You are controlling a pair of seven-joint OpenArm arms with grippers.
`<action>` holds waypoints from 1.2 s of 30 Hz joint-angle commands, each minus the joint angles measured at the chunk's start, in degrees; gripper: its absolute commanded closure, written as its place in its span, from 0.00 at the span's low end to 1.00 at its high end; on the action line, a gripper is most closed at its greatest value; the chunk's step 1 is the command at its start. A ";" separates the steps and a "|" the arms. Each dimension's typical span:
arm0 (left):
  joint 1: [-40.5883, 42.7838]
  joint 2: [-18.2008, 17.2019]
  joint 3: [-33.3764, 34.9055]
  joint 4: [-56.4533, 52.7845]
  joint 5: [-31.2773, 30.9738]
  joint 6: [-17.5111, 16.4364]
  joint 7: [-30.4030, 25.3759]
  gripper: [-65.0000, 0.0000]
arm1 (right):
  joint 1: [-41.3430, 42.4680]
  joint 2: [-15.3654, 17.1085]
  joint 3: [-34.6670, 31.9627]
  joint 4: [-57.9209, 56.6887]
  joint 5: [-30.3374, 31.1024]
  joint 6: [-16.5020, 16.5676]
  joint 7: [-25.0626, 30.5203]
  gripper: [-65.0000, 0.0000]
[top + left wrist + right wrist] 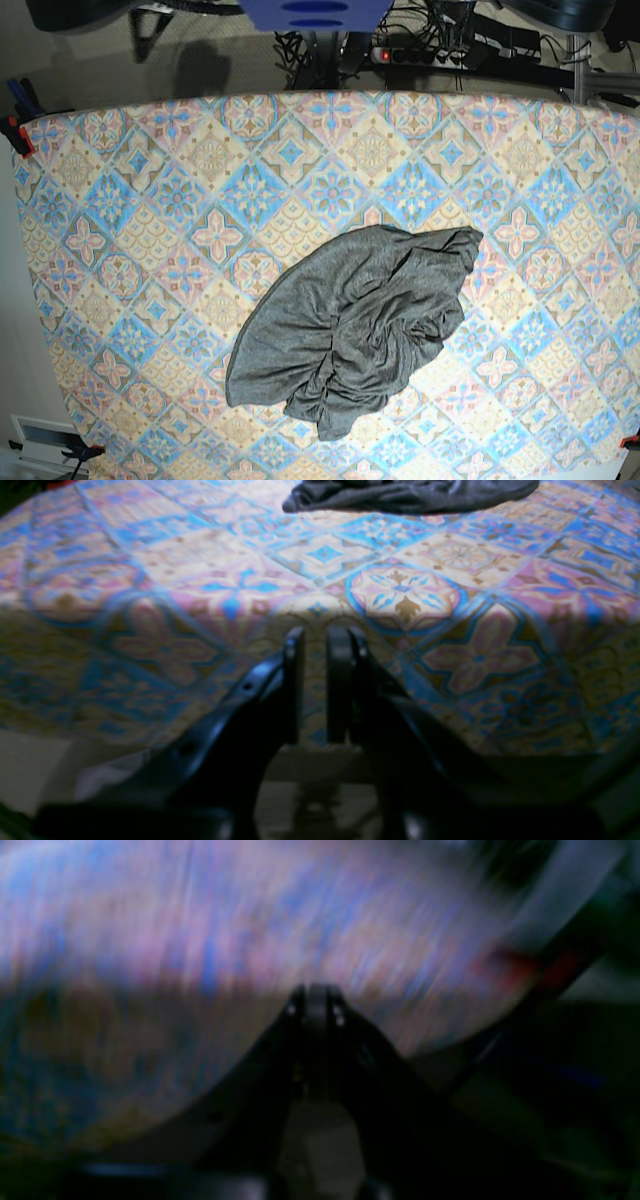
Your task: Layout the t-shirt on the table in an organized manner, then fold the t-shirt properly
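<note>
T-shirt: soft, limp heap mid-table; take an outer edge.
Left gripper: narrow gap, empty.
Right gripper: closed, empty.

T-shirt: heathered dark grey, plain, crumpled in a rumpled heap with bunched folds, lying unfolded near the middle of the desk. Desk: covered in pastel blue, pink and cream tile-pattern cloth.

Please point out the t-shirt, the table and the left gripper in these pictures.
t-shirt point(350, 320): base view, middle of the crumpled grey fabric.
table point(150, 200): base view, bare patterned cloth left of the garment.
left gripper point(315, 635): left wrist view, narrow gap between its two black tips.
</note>
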 commanded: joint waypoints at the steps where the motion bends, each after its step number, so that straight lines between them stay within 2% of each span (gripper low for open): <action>1: 1.13 -0.19 -0.75 2.18 0.00 0.14 -2.00 0.90 | -2.70 -0.85 0.30 2.49 -0.78 0.14 1.01 1.00; 3: 2.01 -0.19 -0.92 4.99 0.00 0.14 -1.91 0.90 | -4.28 -0.94 0.30 6.89 -2.53 0.14 -1.10 1.00; 6: 3.59 -0.27 -1.01 10.36 -0.08 0.14 0.20 0.90 | -5.95 -1.03 0.30 13.48 -4.12 0.14 -7.26 1.00; 14: 8.16 -0.36 -1.01 31.46 -0.08 0.14 14.53 0.90 | -9.29 -1.03 -0.84 32.38 -4.20 0.14 -21.76 1.00; 19: 7.99 -0.54 -1.01 40.60 -0.17 0.14 24.02 0.90 | -9.56 -1.03 -2.95 44.60 -4.29 0.23 -35.12 1.00; 25: 5.70 -0.63 -1.10 50.80 -0.17 0.14 37.47 0.90 | -9.56 -0.94 -6.29 57.35 -4.29 0.32 -54.29 1.00; 31: 1.31 -0.27 -5.14 57.83 -0.26 0.14 51.89 0.89 | -9.56 -0.76 -10.86 59.19 -4.29 0.32 -70.38 1.00; 33: -0.63 -0.27 -6.11 59.15 -1.49 0.14 56.64 0.86 | -9.12 -0.41 -11.65 59.72 -4.29 0.32 -75.83 1.00; 36: -3.00 -0.19 -9.27 59.85 -6.50 0.14 62.09 0.76 | -7.62 0.64 -11.92 60.07 -4.38 0.32 -81.98 0.94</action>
